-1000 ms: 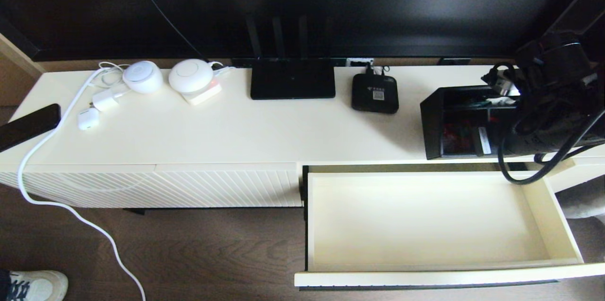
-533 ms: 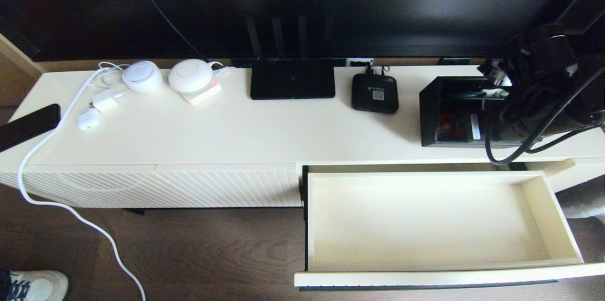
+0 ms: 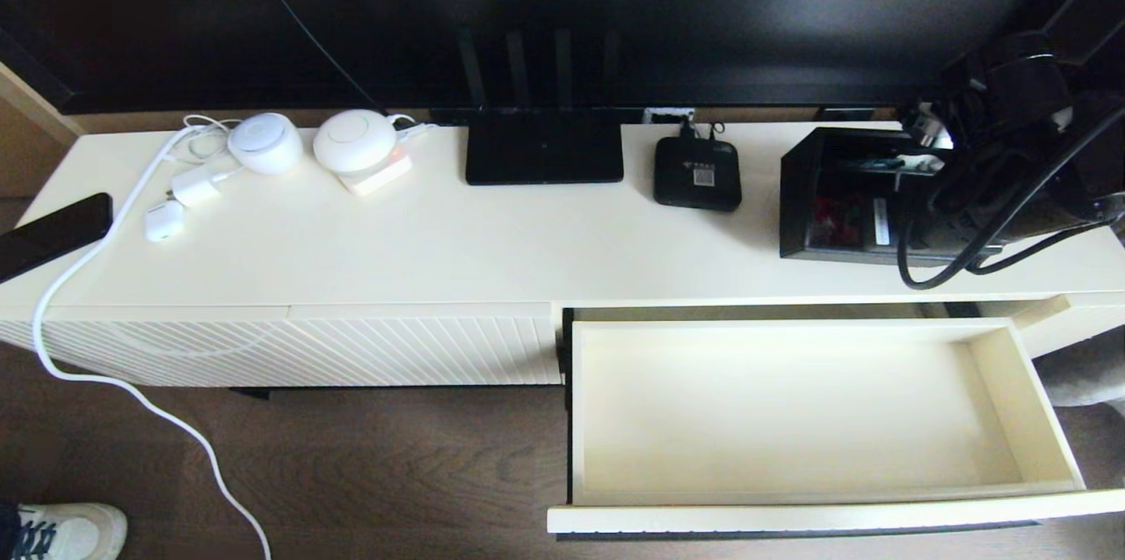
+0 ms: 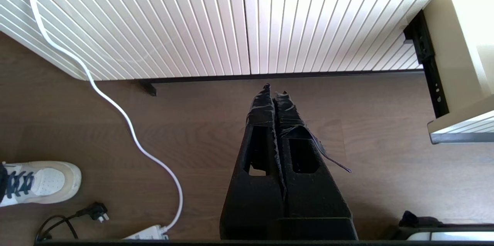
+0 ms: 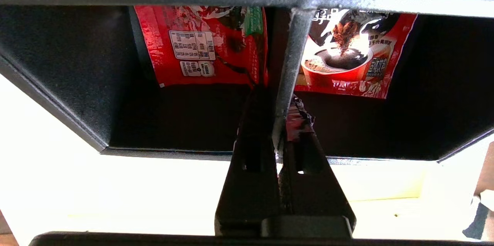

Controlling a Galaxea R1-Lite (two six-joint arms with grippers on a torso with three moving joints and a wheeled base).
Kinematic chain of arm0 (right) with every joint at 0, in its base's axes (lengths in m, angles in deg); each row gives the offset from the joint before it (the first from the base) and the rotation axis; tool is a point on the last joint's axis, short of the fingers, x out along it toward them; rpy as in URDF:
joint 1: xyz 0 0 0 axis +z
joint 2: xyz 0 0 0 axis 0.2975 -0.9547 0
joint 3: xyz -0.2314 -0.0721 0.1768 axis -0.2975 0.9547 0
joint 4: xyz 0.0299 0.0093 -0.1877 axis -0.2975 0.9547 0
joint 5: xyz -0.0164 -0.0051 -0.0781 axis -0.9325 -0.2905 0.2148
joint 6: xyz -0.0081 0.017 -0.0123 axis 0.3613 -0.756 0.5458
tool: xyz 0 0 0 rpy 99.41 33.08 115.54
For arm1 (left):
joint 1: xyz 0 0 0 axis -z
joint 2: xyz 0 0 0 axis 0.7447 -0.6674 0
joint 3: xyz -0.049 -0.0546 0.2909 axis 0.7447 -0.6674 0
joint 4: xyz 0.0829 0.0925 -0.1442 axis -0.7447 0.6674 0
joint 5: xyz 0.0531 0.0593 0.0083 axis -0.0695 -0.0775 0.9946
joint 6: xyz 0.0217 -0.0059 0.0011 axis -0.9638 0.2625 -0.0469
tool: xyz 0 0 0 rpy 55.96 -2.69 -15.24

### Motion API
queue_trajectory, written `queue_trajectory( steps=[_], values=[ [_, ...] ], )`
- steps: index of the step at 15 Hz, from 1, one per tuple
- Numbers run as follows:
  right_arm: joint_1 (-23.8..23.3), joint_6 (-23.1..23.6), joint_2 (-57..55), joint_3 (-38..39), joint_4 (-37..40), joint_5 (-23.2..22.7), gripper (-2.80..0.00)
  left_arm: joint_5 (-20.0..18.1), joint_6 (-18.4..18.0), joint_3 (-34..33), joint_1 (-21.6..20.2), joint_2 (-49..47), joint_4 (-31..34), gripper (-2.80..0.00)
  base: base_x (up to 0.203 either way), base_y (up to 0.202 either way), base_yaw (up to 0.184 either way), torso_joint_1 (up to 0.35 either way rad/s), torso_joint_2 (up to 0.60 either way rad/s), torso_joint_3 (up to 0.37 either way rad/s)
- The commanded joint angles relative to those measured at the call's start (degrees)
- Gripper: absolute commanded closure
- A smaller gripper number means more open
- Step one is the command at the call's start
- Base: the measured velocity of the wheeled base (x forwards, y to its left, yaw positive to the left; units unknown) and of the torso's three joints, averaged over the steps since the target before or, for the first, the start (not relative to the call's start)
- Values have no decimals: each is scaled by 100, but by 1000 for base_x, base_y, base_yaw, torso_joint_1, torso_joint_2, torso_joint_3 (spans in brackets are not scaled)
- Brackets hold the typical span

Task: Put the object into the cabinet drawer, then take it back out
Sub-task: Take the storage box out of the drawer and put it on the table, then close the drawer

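A black box sits on the cream cabinet top, at its right end, just behind the open drawer. Its long axis runs side to side along the cabinet, open top up, with red packets showing in its compartments. The right gripper reaches into the box from above — its jaws are clamped together on the thin divider between two compartments, one finger on each side. The arm and its looping black cables hide the box's right half in the head view.

The drawer is pulled fully out, its smooth cream floor bare. The left gripper hangs low over the wood floor in front of the ribbed cabinet front — jaws pressed together, holding nothing.
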Motion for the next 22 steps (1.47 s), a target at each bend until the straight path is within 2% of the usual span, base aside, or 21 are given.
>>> queue_trajectory(
  steps=[1, 2, 7, 11, 14, 15, 17, 20, 22],
  values=[
    [9, 15, -13, 76, 27, 21, 0, -1, 1, -5, 0, -7, 2, 0, 0, 0, 0, 0, 0, 0],
    [9, 20, -20, 91, 4, 27, -280, -1, 1, 1, 0, -4, -1, 0, 0, 0, 0, 0, 0, 0],
    [9, 336, 71, 76, -44, 46, -280, -1, 1, 3, 0, 0, 0, 0, 0, 0, 0, 0, 0, 0],
    [59, 408, 1011, 100, -66, 126, -280, -1, 1, 4, 0, -9, 1, 0, 0, 0, 0, 0, 0, 0],
    [214, 1174, 2176, 1121, -185, 199, -280, -1, 1, -3, 0, 0, -1, 0, 0, 0, 0, 0, 0, 0],
    [305, 1596, 2575, 1740, -324, 211, 0, -1, 1, 0, 0, -5, -3, 0, 0, 0, 0, 0, 0, 0],
    [513, 2731, 3245, 3009, -668, 231, 0, -1, 1, 0, 0, -9, -5, 0, 0, 0, 0, 0, 0, 0],
    [884, 4705, 3956, 4855, -1310, 234, 0, -1, 1, 4, 0, -9, -6, 0, 0, 0, 0, 0, 0, 0],
    [1167, 5712, 4148, 5755, -1703, 208, 0, -1, 1, -4, 0, -9, -5, 0, 0, 0, 0, 0, 0, 0]
  ],
)
